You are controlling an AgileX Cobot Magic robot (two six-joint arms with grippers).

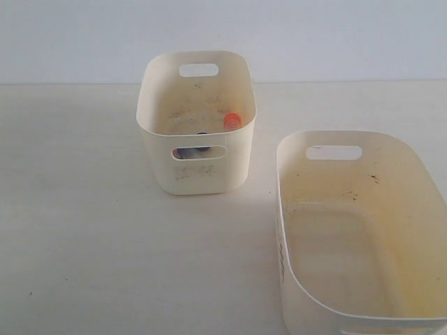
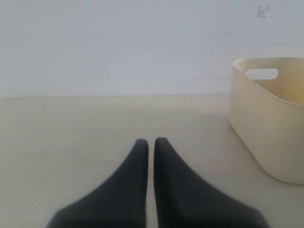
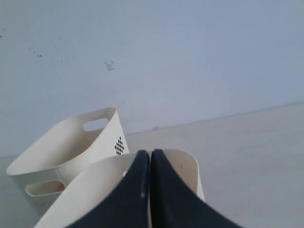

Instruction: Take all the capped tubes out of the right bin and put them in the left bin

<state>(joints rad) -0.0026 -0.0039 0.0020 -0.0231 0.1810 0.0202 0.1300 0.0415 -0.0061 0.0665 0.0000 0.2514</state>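
The left bin (image 1: 197, 167) stands mid-table, narrow and tall. Inside it an orange-red cap (image 1: 232, 120) of a capped tube shows, and a dark blue cap (image 1: 201, 149) shows through the front handle slot. The wide, shallow right bin (image 1: 300, 209) at the right shows only its bare floor. Neither gripper appears in the exterior view. My left gripper (image 2: 151, 141) is shut on nothing, well above bare table. My right gripper (image 3: 150, 153) is shut and empty, above the right bin's rim (image 3: 185, 159), with the left bin (image 3: 71, 142) beyond.
A cream bin (image 2: 266, 123) stands off to one side in the left wrist view; which bin it is I cannot tell. A pale wall (image 1: 223, 35) closes the table's far edge. Bare tabletop (image 1: 84, 230) stretches left of the bins.
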